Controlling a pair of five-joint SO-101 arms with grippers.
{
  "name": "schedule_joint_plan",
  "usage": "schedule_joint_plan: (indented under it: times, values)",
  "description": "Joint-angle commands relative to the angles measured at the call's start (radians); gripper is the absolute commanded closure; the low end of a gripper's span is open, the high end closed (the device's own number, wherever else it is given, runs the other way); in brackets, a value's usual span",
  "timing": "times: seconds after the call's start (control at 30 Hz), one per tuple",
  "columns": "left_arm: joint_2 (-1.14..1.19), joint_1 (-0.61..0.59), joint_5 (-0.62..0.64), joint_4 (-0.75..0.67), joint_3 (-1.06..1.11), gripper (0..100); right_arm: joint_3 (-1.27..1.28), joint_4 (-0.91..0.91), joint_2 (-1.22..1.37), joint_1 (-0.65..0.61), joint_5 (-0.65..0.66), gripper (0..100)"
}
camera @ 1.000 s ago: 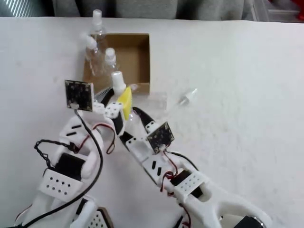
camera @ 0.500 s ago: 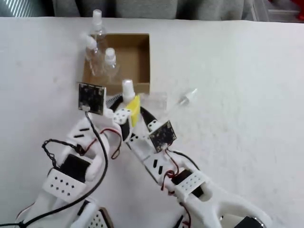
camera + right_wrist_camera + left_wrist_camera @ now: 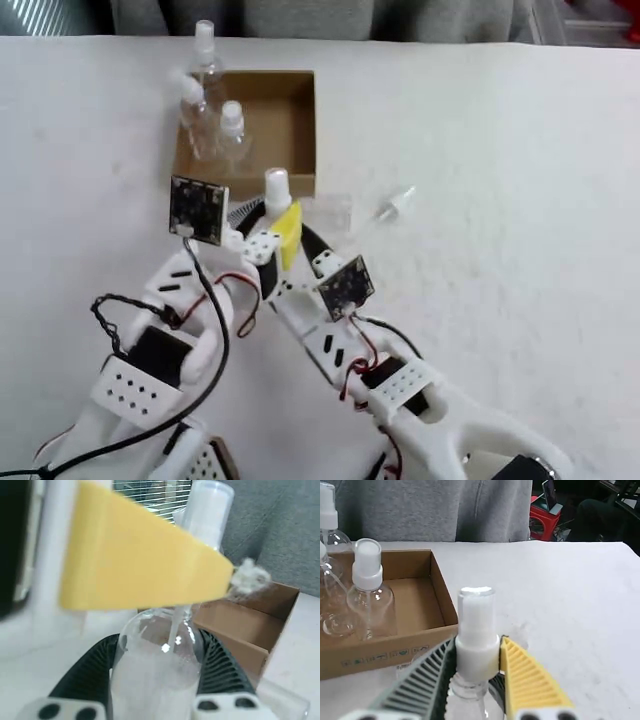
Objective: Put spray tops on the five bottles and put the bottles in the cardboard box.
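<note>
three capped bottles (image 3: 232, 125) stand at the left side of the cardboard box (image 3: 295, 110). just in front of the box, the left gripper (image 3: 477, 650) pinches the spray top (image 3: 476, 612) of an upright bottle (image 3: 155, 680), and the right gripper (image 3: 157, 667) clasps its body. the slick bottle could spin or tilt under twisting, leaving the top crooked. to the right, a bare bottle (image 3: 335, 210) and a loose top (image 3: 398, 202) wait on the table.

A capped bottle (image 3: 275, 192) was recorded just before the near wall of the cardboard box (image 3: 290, 110), three further bottles (image 3: 231, 140) inside along its left wall, and a loose spray top (image 3: 397, 200) on the table (image 3: 500, 130) to its right.
</note>
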Motion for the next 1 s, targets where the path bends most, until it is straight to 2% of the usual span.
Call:
schedule_joint_plan:
  times: [0.0,0.77,0.97]
  values:
    - [-0.015,0.007,-0.005,0.009,-0.009,94,-0.020,-0.035,-0.008,0.016,0.008,98.1]
    - [-0.015,-0.039,-0.006,0.009,0.017,94,-0.021,-0.036,-0.008,0.027,0.009,98.1]
    - [-0.015,-0.035,-0.006,0.006,0.043,93,-0.028,-0.059,-0.008,0.064,0.006,98.1]
